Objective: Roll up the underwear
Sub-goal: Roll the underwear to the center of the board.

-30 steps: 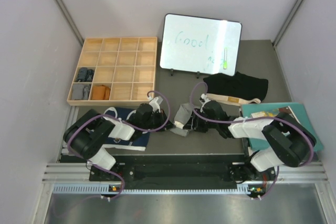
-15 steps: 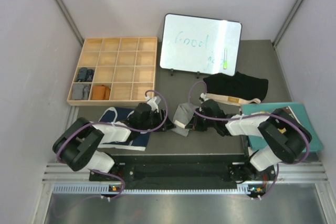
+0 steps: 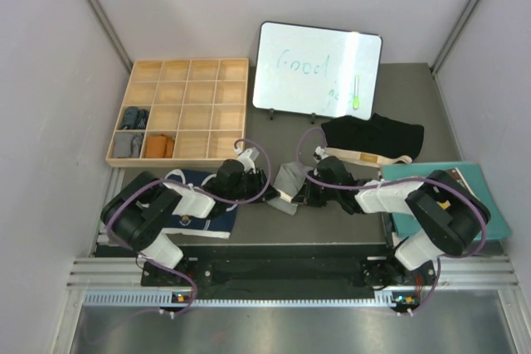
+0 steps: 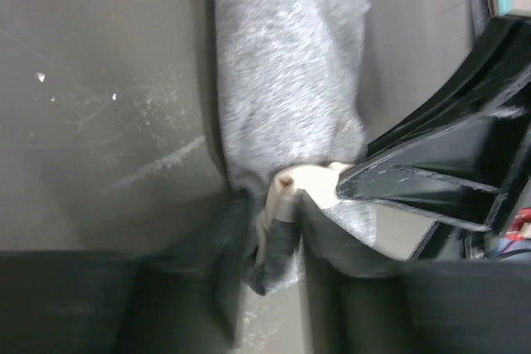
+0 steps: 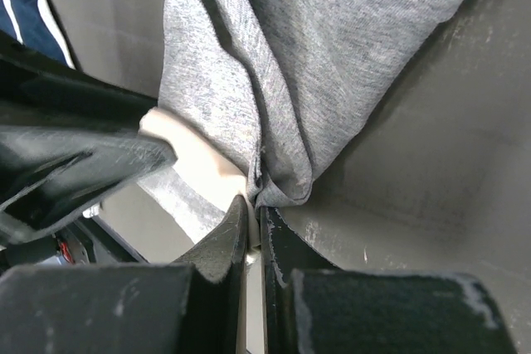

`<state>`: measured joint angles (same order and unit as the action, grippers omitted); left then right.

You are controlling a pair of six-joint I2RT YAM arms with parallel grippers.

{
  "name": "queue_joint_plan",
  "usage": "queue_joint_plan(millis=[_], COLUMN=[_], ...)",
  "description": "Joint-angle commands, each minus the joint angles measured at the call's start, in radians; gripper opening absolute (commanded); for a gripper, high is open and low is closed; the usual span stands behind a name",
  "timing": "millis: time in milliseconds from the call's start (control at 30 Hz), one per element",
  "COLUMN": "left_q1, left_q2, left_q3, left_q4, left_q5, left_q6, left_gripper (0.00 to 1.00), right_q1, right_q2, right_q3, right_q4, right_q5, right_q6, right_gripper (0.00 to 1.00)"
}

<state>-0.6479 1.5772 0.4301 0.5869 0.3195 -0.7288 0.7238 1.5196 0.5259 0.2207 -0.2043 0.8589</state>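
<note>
On the dark grey table [image 3: 415, 89], closed in by pale walls [image 3: 207, 6], stand a wooden tray [image 3: 189, 62] and a whiteboard [image 3: 315, 68]. The black briefs [image 3: 373, 134] lie to the right, the navy briefs [image 3: 214, 220] at near left, and the grey briefs [image 3: 288, 181] in the centre between the arms.

In the left wrist view, the left gripper [image 4: 278, 230] has its fingers closing around the bunched end by the cream waistband [image 4: 311, 180].

In the right wrist view, the right gripper [image 5: 255, 205] has its fingers pressed together, pinching a creased grey fold.

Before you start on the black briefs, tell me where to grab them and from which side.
Grip the beige waistband of the black briefs, coming low from the near side. They lie flat, and that band is their nearest edge, likely easiest to pinch.
</note>
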Motion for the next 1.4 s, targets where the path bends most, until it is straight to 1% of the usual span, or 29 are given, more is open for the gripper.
queue_joint_plan(millis=[0, 33, 67, 100, 133, 167, 233, 267, 333, 367, 400, 433, 467, 500, 533, 633, 667, 700, 767, 800, 867, 900, 1000, 1067, 1200, 1267, 1300, 1367], left_q1=[-0.002, -0.002, -0.002, -0.002, -0.002, -0.002, -0.002, -0.002, -0.002, -0.002, -0.002, -0.002, -0.002, -0.002, -0.002, -0.002, -0.002, -0.002, -0.002, -0.002, -0.002, -0.002, -0.002, -0.002, -0.002, -0.002, -0.002, -0.002], left_q2=[0.067, 0.072, 0.078, 0.079, 0.078, 0.064, 0.043, 0.012, -0.020, -0.048, -0.061, -0.072, -0.089, -0.095, -0.098, -0.111, -0.115, -0.118, -0.118, -0.117, -0.115, -0.112, -0.098, -0.092, -0.100, -0.108, -0.108, -0.111], left_q3=[-0.014, -0.014, -0.011, -0.007, -0.005, -0.004, -0.004, -0.001, 0.019, 0.025, 0.039, 0.045, 0.050, 0.064, 0.068, 0.087, 0.093, 0.096, 0.110, 0.114, 0.119, 0.121, 0.119, 0.116, 0.114, 0.116, 0.116, 0.119], left_q4=[0.028, 0.033, 0.030, 0.024, 0.013, -0.011, -0.053, -0.127, -0.215, -0.264, -0.344, -0.387, -0.422, -0.456, -0.520, -0.620, -0.636, -0.647, -0.685, -0.697, -0.711, -0.716, -0.717, -0.717, -0.730, -0.734, -0.739, -0.743], left_q5=[0.010, 0.018, 0.026, 0.036, 0.041, 0.046, 0.050, 0.052, 0.046, 0.049, 0.055, 0.056, 0.061, 0.065, 0.076, 0.090, 0.105, 0.110, 0.116, 0.113, 0.115, 0.116, 0.125, 0.127, 0.112, 0.110, 0.112, 0.110], left_q6=[0.014, 0.011, 0.011, 0.009, 0.012, 0.014, 0.015, 0.019, 0.031, 0.034, 0.038, 0.042, 0.043, 0.046, 0.049, 0.043, 0.042, 0.040, 0.040, 0.040, 0.040, 0.035, 0.029, 0.031, 0.035, 0.039, 0.040, 0.040], left_gripper=[0.24, 0.18, 0.13, 0.03, 0.00, 0.00, 0.00, 0.00, 0.00, 0.00, 0.00, 0.00, 0.00, 0.00, 0.00, 0.00, 0.00, 0.00, 0.00, 0.00, 0.00, 0.00, 0.00, 0.00, 0.00, 0.00, 0.00, 0.00], right_q1=[0.009, 0.009, 0.008, 0.008, 0.009, 0.009, 0.009, 0.012, 0.057, 0.080, 0.103, 0.159, 0.189, 0.228, 0.296, 0.405, 0.481, 0.511, 0.598, 0.623, 0.681, 0.701, 0.761, 0.778, 0.789, 0.790, 0.789, 0.790], right_q2=[0.030, 0.024, 0.010, -0.004, -0.019, -0.060, -0.107, -0.137, -0.215, -0.235, -0.265, -0.274, -0.280, -0.285, -0.283, -0.257, -0.245, -0.234, -0.190, -0.171, -0.119, -0.101, -0.030, 0.023, 0.082, 0.093, 0.102, 0.111], right_q3=[-0.003, 0.002, 0.015, 0.023, 0.032, 0.049, 0.068, 0.084, 0.106, 0.132, 0.143, 0.152, 0.166, 0.171, 0.175, 0.178, 0.178, 0.180, 0.193, 0.203, 0.230, 0.239, 0.272, 0.295, 0.309, 0.304, 0.303, 0.298], right_q4=[-0.096, -0.106, -0.133, -0.155, -0.174, -0.194, -0.266, -0.289, -0.351, -0.369, -0.385, -0.398, -0.400, -0.400, -0.393, -0.362, -0.328, -0.317, -0.288, -0.284, -0.279, -0.279, -0.274, -0.284, -0.288, -0.281, -0.279, -0.279], right_q5=[0.069, 0.069, 0.071, 0.078, 0.085, 0.091, 0.115, 0.124, 0.187, 0.201, 0.268, 0.293, 0.325, 0.394, 0.431, 0.555, 0.583, 0.638, 0.689, 0.725, 0.750, 0.787, 0.830, 0.852, 0.876, 0.887, 0.893, 0.899], right_q6=[-0.067, -0.084, -0.095, -0.109, -0.138, -0.156, -0.213, -0.234, -0.314, -0.339, -0.359, -0.400, -0.417, -0.434, -0.463, -0.510, -0.523, -0.534, -0.561, -0.569, -0.584, -0.592, -0.623, -0.626, -0.627, -0.624, -0.624, -0.626], right_gripper=[0.00, 0.01, 0.07, 0.12, 0.17, 0.29, 0.42, 0.53, 0.59, 0.67, 0.69, 0.71, 0.72, 0.73, 0.73, 0.73, 0.73, 0.73, 0.73, 0.73, 0.73, 0.73, 0.73, 0.73, 0.71, 0.67, 0.63, 0.58])
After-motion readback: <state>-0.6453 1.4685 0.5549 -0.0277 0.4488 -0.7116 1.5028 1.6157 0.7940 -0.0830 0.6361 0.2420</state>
